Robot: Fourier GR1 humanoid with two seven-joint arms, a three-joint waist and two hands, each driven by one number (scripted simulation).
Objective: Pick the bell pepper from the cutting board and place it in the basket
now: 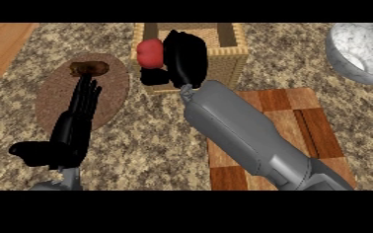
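The red bell pepper [149,53] is up at the left wall of the wicker basket [227,54], at the counter's far middle. My right hand [186,58] reaches over the basket, its fingers and thumb curled round the pepper and hiding part of it. The wooden cutting board [306,123] lies at the lower right, partly under my right forearm, with nothing visible on it. My left hand [79,116] is open at the left, fingers straight, over a brown round plate [51,96].
A brown lump of food [90,68] sits at the far end of the brown plate, just beyond my left fingertips. A grey speckled bowl [351,49] stands at the far right edge. A strip of wood [13,37] shows at the top left corner.
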